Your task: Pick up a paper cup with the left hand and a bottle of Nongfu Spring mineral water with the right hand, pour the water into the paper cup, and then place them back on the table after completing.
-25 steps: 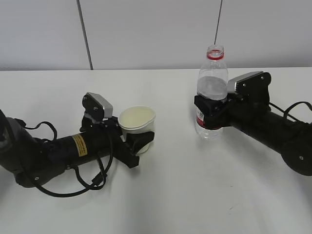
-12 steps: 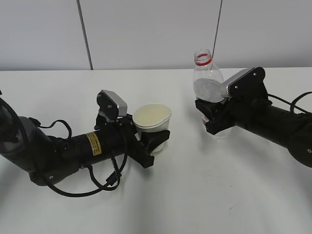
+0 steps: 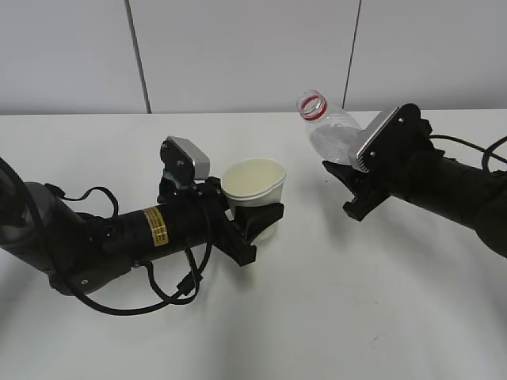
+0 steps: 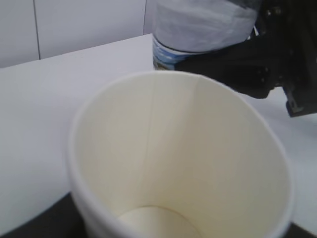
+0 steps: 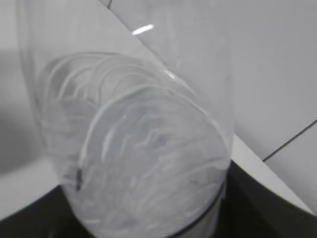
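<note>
My left hand, the black arm with the yellow label (image 3: 156,227), has its gripper (image 3: 257,218) shut on the white paper cup (image 3: 253,184) and holds it upright above the table (image 3: 333,317). The cup fills the left wrist view (image 4: 183,158) and looks empty. My right hand's gripper (image 3: 352,186) is shut on the clear water bottle (image 3: 331,136), lifted and tilted left, its open red-ringed mouth (image 3: 311,104) pointing toward the cup but still right of it. Water (image 5: 148,163) slants inside the bottle in the right wrist view. The bottle's body also shows behind the cup (image 4: 198,25).
A white panelled wall (image 3: 238,55) stands behind the table. Loose black cables (image 3: 170,289) hang from the left arm onto the tabletop. The right arm (image 3: 451,190) stretches off to the right edge.
Both arms rose off the table. The cup moved right toward the middle. The bottle went from upright to tilted left, its mouth swinging toward the cup.
</note>
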Controlling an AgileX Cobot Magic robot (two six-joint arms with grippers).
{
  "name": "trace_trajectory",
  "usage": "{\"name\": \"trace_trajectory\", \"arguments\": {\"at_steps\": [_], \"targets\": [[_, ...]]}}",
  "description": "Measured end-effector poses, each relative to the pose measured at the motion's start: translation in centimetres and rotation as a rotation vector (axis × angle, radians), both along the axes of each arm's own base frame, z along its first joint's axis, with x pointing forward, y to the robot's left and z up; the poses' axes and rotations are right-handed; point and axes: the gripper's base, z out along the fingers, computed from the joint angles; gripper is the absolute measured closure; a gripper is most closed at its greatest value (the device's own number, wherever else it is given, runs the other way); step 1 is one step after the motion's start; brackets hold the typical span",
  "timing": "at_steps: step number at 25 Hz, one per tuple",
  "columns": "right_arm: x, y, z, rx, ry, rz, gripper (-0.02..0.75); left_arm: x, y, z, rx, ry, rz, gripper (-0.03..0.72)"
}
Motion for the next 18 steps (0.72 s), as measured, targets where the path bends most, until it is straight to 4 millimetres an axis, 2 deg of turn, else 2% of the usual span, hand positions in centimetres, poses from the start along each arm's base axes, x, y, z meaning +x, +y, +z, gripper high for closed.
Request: {"name": "trace_trajectory", "arguments": {"at_steps": [9, 18], "targets": [[0.1, -0.2, 0.4, -0.147, -0.023, 0.019, 0.309, -0.9, -1.2, 0.0, 0.004, -0.002, -0.047, 0.307], [0.1, -0.3, 0.4, -0.296, -0.093, 0.065, 0.309, -0.9, -1.2, 0.0, 0.002, -0.001, -0.043, 0.307]]}}
